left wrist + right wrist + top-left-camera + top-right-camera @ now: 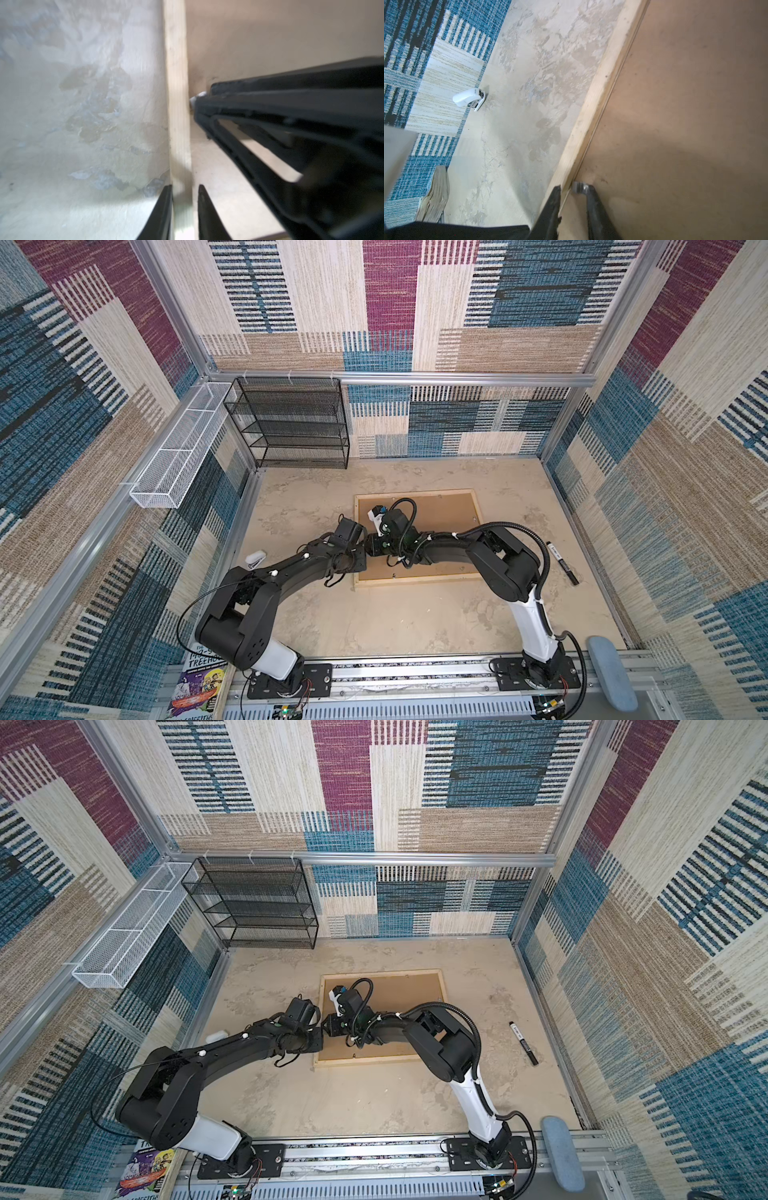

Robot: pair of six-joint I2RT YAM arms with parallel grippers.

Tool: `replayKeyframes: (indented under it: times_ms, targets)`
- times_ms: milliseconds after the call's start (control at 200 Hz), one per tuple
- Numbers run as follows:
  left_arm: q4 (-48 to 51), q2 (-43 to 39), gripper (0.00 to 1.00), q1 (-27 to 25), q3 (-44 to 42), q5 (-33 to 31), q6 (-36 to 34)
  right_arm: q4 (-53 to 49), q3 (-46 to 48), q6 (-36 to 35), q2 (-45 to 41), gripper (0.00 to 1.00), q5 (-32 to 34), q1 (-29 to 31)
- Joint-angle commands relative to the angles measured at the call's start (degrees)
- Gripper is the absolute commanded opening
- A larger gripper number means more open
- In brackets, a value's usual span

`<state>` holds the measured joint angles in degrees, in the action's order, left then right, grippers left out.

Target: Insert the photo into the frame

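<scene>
Astride frame [415, 579] rail, left pincer [185, 187], right pincer [573, 188] parted; book [195, 684] reads "TREEHO".

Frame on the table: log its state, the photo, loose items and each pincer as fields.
frame: flat, back up, brown backing board filling it
photo: not visible in any view
loose items: black marker right of frame, white stapler left
left pincer: astride the frame's stapler-side rail, grip unclear
right pincer: open, at same rail beside a metal tab
</scene>
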<state>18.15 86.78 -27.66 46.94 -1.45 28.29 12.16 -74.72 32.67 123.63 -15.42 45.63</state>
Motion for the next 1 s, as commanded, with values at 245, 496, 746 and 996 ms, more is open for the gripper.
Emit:
replayKeyframes:
  times_ms: [245, 496, 746, 996]
  targets:
    - [3.1, -2.5, 0.26, 0.1, 0.0, 0.4, -0.7, -4.3, 1.7, -1.7, -3.4, 0.64, 3.3, -1.0]
    - [1.7, -1.9, 0.26, 0.1, -1.7, 0.9, -0.3, -5.0, 2.6, -2.6, -5.0, 0.75, 3.4, -2.7]
    - [0.5, 0.7, 0.18, 0.1, -1.3, 1.7, -0.4, -5.1, 4.2, -3.0, -6.5, 0.80, 4.5, -3.6]
    - [0.1, 2.3, 0.11, 0.2, -0.3, 0.1, -2.6, -4.7, 7.3, -3.8, -8.9, 0.80, 5.0, -5.6]
